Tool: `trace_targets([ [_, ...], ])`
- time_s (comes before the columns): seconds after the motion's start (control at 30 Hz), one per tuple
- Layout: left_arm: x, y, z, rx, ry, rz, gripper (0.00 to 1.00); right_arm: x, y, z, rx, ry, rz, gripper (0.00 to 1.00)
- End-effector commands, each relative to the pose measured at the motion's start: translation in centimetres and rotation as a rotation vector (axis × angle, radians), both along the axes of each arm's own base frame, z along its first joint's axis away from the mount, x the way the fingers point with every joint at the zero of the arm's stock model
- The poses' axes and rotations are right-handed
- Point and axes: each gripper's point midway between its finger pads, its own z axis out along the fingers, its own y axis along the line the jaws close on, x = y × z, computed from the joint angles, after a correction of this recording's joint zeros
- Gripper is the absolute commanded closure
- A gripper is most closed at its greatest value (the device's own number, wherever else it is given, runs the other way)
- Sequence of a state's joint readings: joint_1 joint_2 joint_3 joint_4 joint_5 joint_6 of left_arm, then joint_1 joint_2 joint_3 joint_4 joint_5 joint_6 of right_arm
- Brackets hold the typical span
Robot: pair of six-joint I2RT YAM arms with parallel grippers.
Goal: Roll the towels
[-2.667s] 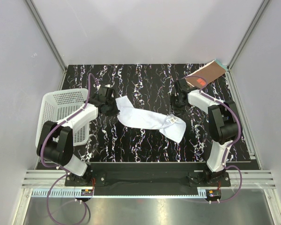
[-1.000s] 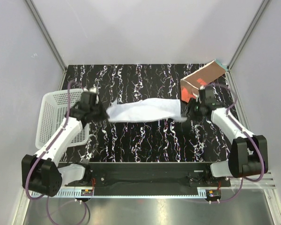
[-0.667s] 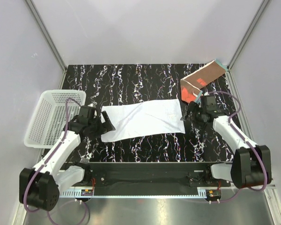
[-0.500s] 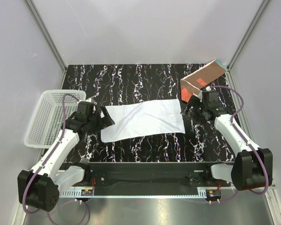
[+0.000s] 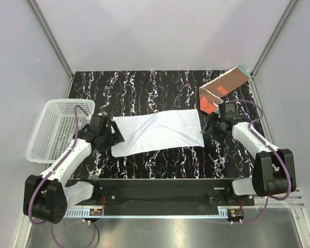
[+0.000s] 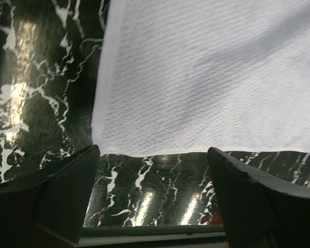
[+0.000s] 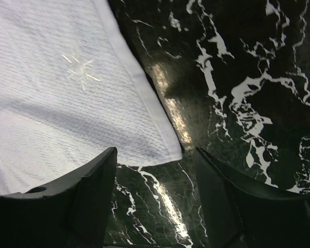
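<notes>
Your left gripper stands wide open and empty. Your right gripper is parted too, holding nothing. Both hang low over the black, white-veined marble table, closed in by pale grey walls. The white towel lies flat between them, left gripper at its 9 o'clock end, right at 3 o'clock. The rust-brown towel sits in the table's 1 o'clock corner. The white basket is at 9 o'clock.

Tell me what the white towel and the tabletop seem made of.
Flat white rectangular towel: likely woven cotton, matte; fine ribbed weave and hemmed edge show. Black white-veined tabletop: polished marble or marble-print laminate, glossy; it reflects light patches.
</notes>
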State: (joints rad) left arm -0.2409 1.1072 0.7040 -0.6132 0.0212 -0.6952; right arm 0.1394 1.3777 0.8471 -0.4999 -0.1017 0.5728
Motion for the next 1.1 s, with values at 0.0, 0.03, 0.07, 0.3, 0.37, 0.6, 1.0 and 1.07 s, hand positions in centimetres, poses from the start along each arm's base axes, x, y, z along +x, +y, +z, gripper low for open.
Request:
trace_targets([
  [0.0, -0.8, 1.1, -1.3, 0.015, 0.015, 0.106, 0.11, -1.6, -1.2, -1.6, -0.053, 0.068, -0.062, 0.32],
  [0.03, -0.9, 1.2, -1.6, 0.014, 0.021, 0.117, 0.12, -1.6, -1.2, -1.8, -0.049, 0.075, -0.069, 0.32],
  [0.07, -1.0, 1.3, -1.8, 0.013, 0.02, 0.126, 0.14, -1.7, -1.2, -2.1, -0.05, 0.088, -0.07, 0.32],
  [0.3, -1.5, 1.4, -4.2, 0.021, 0.068, 0.14, 0.2, -2.3, -0.3, -3.5, -0.012, 0.137, -0.03, 0.27],
  [0.37, -1.4, 1.4, -4.9, 0.026, 0.074, 0.145, 0.2, -2.4, 0.2, -4.1, 0.014, 0.149, -0.023, 0.27],
  [0.6, -0.5, 2.0, -6.2, 0.08, 0.096, 0.142, 0.34, -3.0, 0.9, -5.5, 0.044, 0.195, 0.004, 0.31],
  [1.0, 0.5, 2.3, -6.9, 0.109, 0.089, 0.136, 0.8, -3.9, 1.7, -6.1, 0.094, 0.213, 0.024, 0.63],
  [1.07, 0.6, 2.2, -6.7, 0.106, 0.085, 0.133, 0.81, -4.0, 1.7, -6.2, 0.092, 0.215, 0.026, 0.71],
])
